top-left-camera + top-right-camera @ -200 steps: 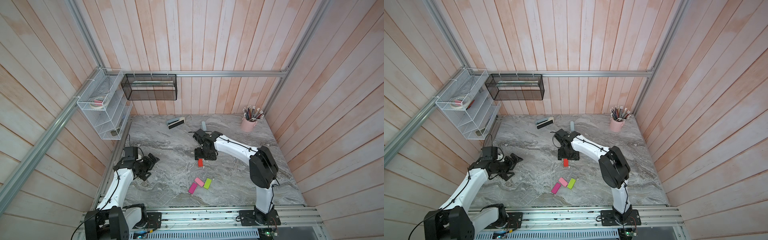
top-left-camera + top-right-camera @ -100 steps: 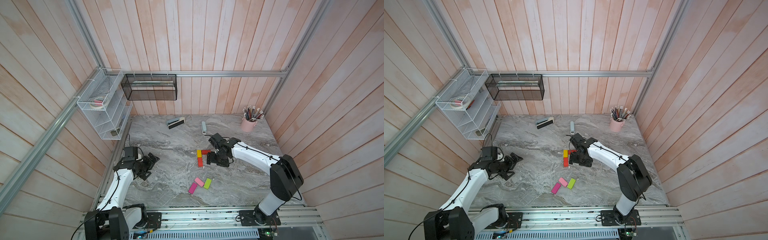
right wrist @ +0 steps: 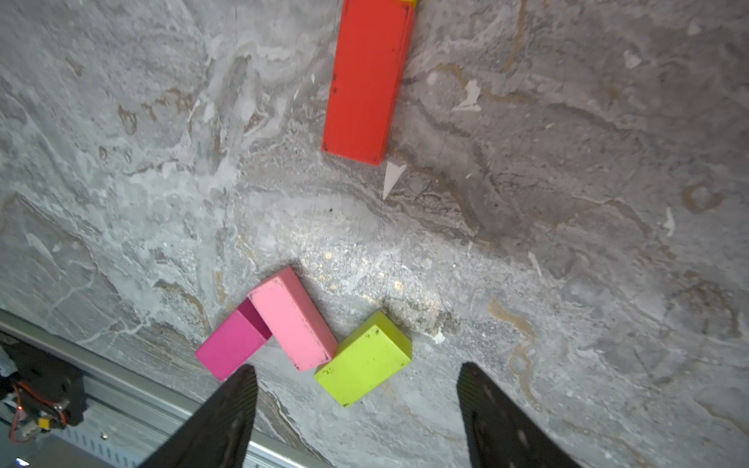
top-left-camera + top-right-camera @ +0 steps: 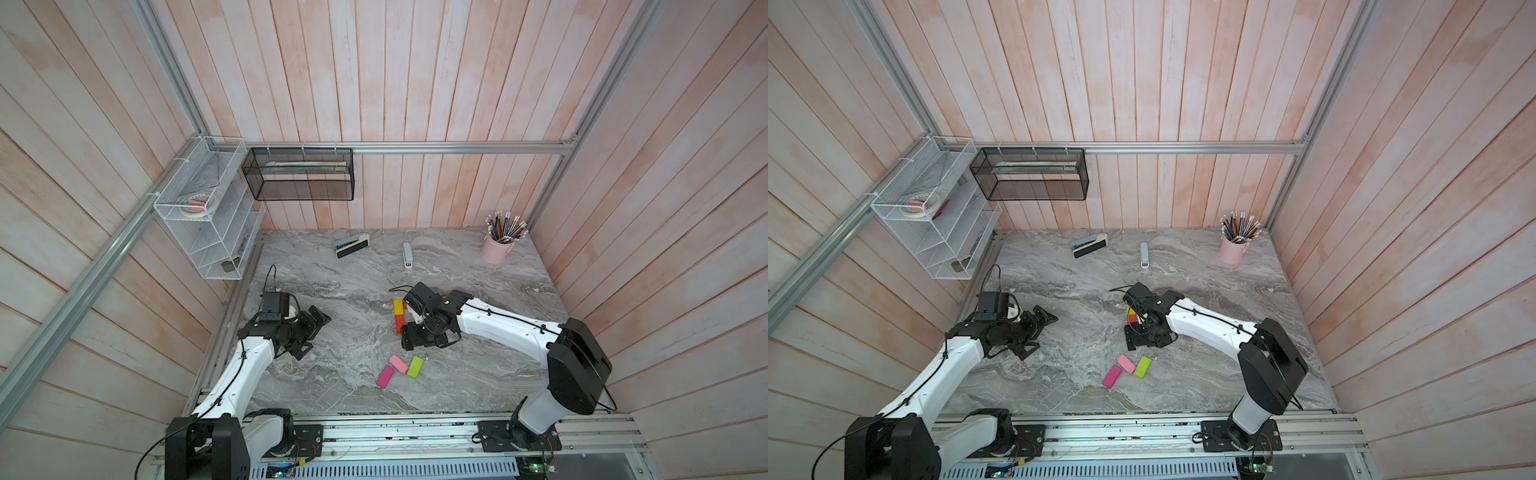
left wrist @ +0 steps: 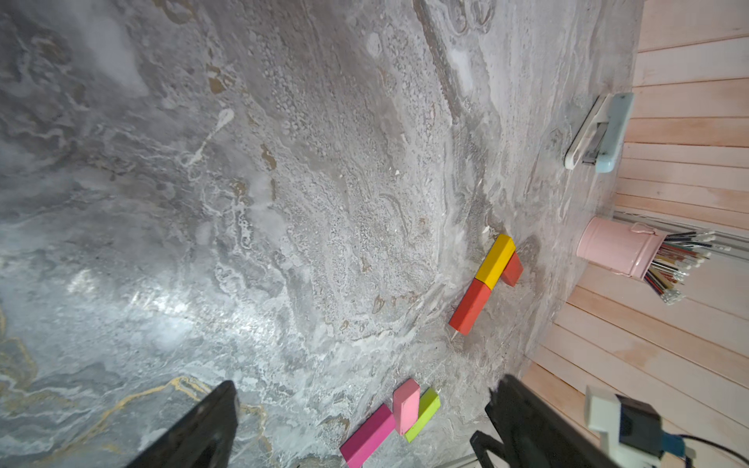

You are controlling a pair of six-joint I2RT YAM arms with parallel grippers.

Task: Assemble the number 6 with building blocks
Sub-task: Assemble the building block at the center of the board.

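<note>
The grey marble worktop [image 4: 332,282] carries all of the building blocks, in two groups that lie well apart. The right arm [image 4: 498,328] has pulled back from the upper group (a second ago it reached over those bricks and hid most of them), and its wrist now hangs between the two groups. The left arm [image 4: 249,361] has shifted only slightly to the right and is still at its own side of the worktop. The right gripper [image 3: 356,366] has its jaws spread wide with nothing between them, and its tips hover just short of the loose cluster. The left gripper [image 5: 367,381] is likewise wide apart and empty, pointing across the worktop at the bricks from a distance.

With the arm out of the way, the started number 6 shows. The yellow brick [image 4: 398,306] and a red brick [image 4: 400,322] lie end to end, touching, as the stem. The second red brick [image 5: 512,269] lies against the yellow one's far end and juts sideways as the top bar. That half looks placed, so I judge the release done and the task about halfway.

The light pink brick [image 3: 294,320], the magenta brick [image 3: 231,344] and the lime green brick [image 3: 364,358] are still bunched together, the pink one touching both neighbours. They are unsorted and have yet to form the lower loop. The lime green one lies nearest the open jaws and seems the likely next pick.
</note>
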